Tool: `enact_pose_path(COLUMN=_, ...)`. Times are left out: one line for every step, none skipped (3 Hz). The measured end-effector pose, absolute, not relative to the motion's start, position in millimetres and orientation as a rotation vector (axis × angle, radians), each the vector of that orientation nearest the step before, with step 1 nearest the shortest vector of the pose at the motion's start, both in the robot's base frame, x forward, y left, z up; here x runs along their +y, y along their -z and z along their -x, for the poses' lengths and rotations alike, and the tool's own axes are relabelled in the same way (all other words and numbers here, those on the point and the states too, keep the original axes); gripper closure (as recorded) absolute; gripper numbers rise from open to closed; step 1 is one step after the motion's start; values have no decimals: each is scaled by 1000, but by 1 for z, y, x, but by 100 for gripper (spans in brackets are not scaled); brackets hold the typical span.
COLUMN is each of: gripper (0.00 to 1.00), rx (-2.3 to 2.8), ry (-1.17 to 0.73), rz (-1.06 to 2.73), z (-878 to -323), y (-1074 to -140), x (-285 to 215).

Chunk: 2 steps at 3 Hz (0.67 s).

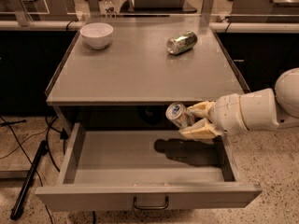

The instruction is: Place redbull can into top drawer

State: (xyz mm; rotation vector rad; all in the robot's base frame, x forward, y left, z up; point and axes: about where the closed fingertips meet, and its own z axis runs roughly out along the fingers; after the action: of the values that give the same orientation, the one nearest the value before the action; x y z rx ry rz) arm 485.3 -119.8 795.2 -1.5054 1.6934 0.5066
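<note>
Camera view — arm extends from right, claw grasping redbull can over top drawer.

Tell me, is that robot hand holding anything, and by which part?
The gripper, over the open top drawer, holds the redbull can by its lower body; the top end sticks out.

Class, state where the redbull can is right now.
In the camera view, the redbull can is right of centre, held tilted in the tool above the open top drawer.
</note>
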Motion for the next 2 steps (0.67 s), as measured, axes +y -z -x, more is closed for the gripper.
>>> enact_pose_path(gripper=100, rx=1704, ry=-543, rz=1495, z=-485, y=-777, x=-116)
enact_pose_path(gripper=100, rx=1687, ry=-601, rz=1471, z=-482, y=-753, x=-109)
